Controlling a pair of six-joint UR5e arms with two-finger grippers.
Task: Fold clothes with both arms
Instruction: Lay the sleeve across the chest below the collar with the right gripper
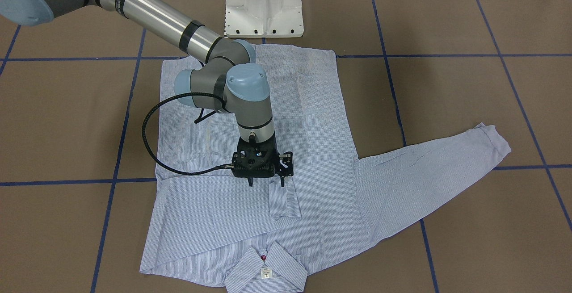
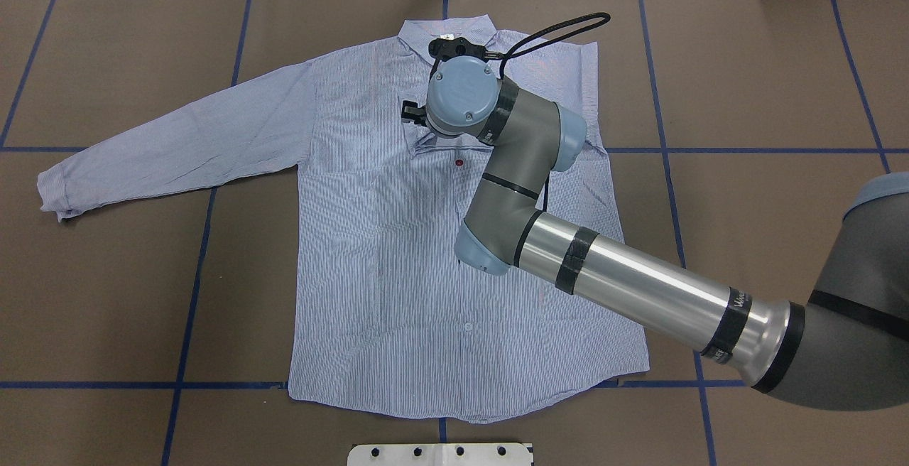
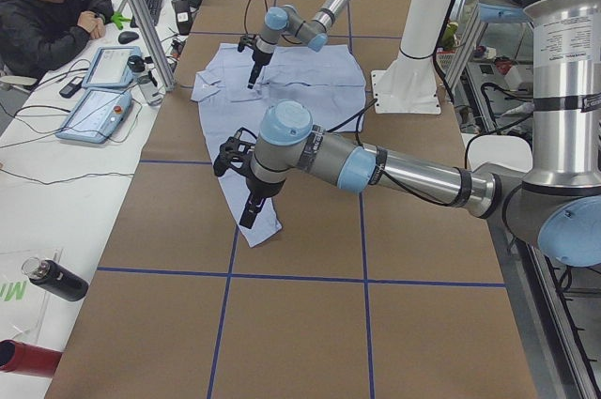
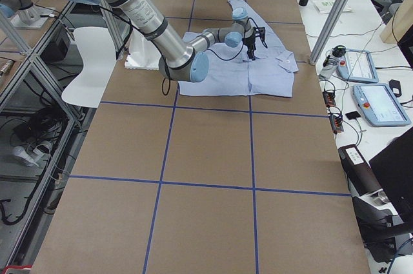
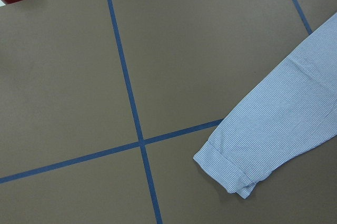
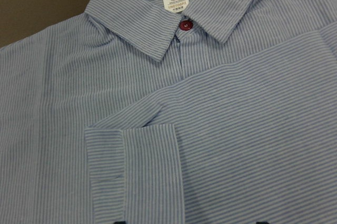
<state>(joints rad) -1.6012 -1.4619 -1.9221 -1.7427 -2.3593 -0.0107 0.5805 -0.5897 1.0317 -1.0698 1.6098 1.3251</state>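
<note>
The light blue striped shirt [image 2: 383, 253] lies face up on the brown table, collar [image 6: 174, 18] at the far side from the robot. One sleeve is folded across the chest, its cuff [image 1: 283, 203] just below the collar. My right gripper [image 1: 266, 183] hovers open right over that folded cuff [image 6: 131, 171], its fingertips apart with nothing held. The other sleeve stretches out flat, its cuff [image 5: 231, 166] on bare table. My left gripper [image 3: 252, 213] hangs high near that cuff and shows only in the exterior left view. I cannot tell whether it is open or shut.
The white pedestal base [image 1: 263, 7] stands at the shirt's hem side. Blue tape lines [image 2: 213, 384] grid the table. A person [image 3: 47, 14] sits at a side desk with control tablets [image 3: 94, 108]. Bottles [image 3: 56, 282] lie on the side desk.
</note>
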